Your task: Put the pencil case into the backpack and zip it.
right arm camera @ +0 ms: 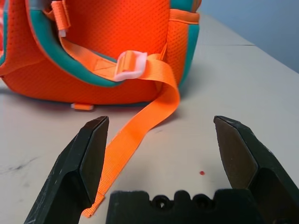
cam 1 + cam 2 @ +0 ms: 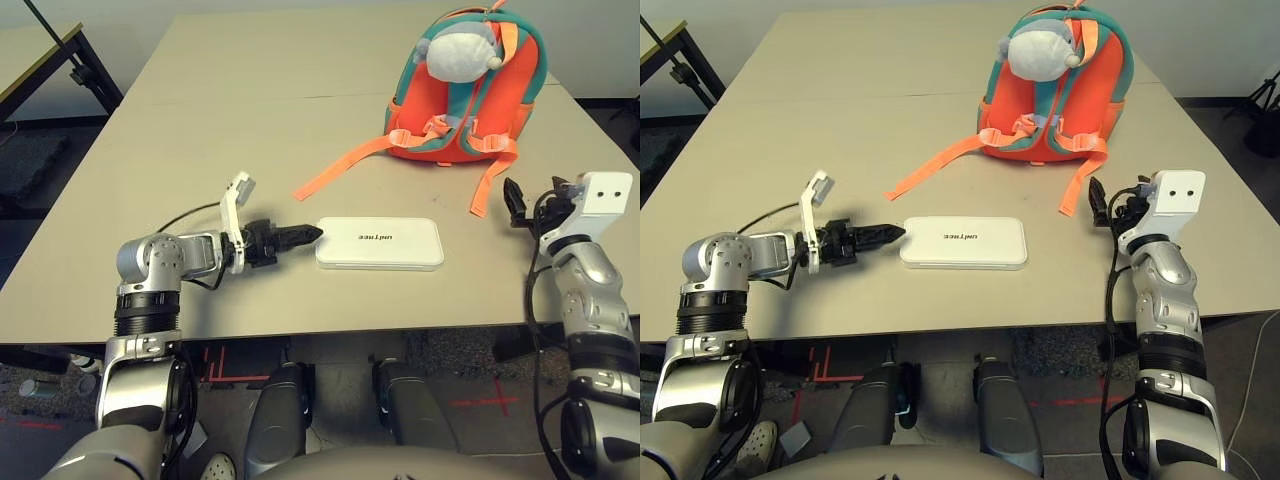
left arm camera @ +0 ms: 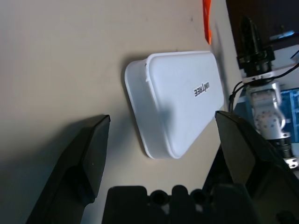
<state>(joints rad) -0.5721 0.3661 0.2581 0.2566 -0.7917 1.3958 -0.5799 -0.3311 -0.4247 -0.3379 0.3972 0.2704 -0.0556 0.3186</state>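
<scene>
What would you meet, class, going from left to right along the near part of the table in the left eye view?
Left gripper → pencil case → loose strap end → right gripper.

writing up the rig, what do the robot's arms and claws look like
Both forearms are silver metal with black ribbed joints and loose black cables. Each claw, left claw and right claw, has two black wedge-shaped fingers. A white bracket sits at each wrist; the right one shows two dark dots.
</scene>
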